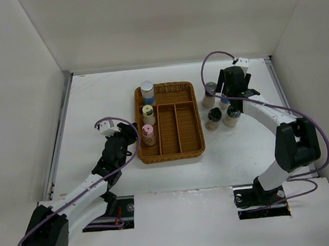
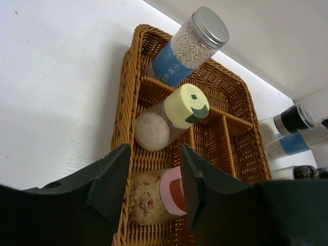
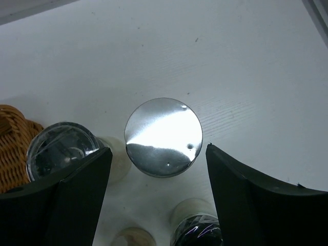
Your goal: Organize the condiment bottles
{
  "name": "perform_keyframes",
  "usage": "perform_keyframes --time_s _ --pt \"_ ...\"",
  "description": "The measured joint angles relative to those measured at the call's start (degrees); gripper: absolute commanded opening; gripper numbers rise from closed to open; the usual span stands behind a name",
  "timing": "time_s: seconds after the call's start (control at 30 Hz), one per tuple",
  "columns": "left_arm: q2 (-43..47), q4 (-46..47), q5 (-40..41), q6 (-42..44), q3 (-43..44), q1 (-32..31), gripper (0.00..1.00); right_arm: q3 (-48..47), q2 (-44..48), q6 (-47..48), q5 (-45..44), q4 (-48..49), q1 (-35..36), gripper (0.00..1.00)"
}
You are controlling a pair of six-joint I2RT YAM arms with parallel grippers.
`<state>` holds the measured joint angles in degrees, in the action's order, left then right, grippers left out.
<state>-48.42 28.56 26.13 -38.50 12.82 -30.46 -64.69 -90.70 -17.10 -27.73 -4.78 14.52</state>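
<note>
The left gripper [image 2: 154,166] stretches far and rightward, jaws parted; the right gripper [image 3: 158,154] points downward far right, jaws spread wide.

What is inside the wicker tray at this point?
Along the left side of the wicker tray stand three jars: a grey-capped jar farthest, a yellow-capped jar in the middle, a pink-capped jar nearest. The other compartments show bare wicker. The floor beneath the jars is covered.

Tray [image 1: 193,143]: sat mid-table.
Tray's left side: held three jars [image 1: 148,114] in line.
Right of tray: four jars [image 1: 213,119] stood.
</note>
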Motion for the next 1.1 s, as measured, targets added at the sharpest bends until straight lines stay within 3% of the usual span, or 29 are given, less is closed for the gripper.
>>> perform_keyframes --time_s 0.17,0.33,0.43,0.63,0.93,1.1 --pt "-1.01 0.92 -1.2 -0.66 0.0 0.74 0.42 -0.22 -1.62 -0.24 0.76 0.17 -1.11 0.77" --pt "-1.51 1.81 -1.49 -1.03 0.0 1.38 0.43 -0.9 -3.13 -0.55 1.55 0.48 -1.79 0.6" --pt "-1.62 2.25 -1.77 -1.33 -0.24 1.7 0.5 -0.98 -3.19 -0.48 1.53 0.55 -1.81 0.53" --pt "-1.6 2.99 -2.21 -1.81 -1.42 2.34 0.65 -0.96 -2.86 -0.17 1.16 1.92 -1.81 0.51" --pt "-1.49 3.43 -2.36 -1.86 -1.75 3.15 0.66 -5.79 2.1 4.13 -1.38 2.86 -0.96 0.49" --pt "-1.05 3.78 -2.38 -2.12 -2.47 3.85 0.66 -11.41 2.82 6.45 -2.56 4.96 4.81 0.5"
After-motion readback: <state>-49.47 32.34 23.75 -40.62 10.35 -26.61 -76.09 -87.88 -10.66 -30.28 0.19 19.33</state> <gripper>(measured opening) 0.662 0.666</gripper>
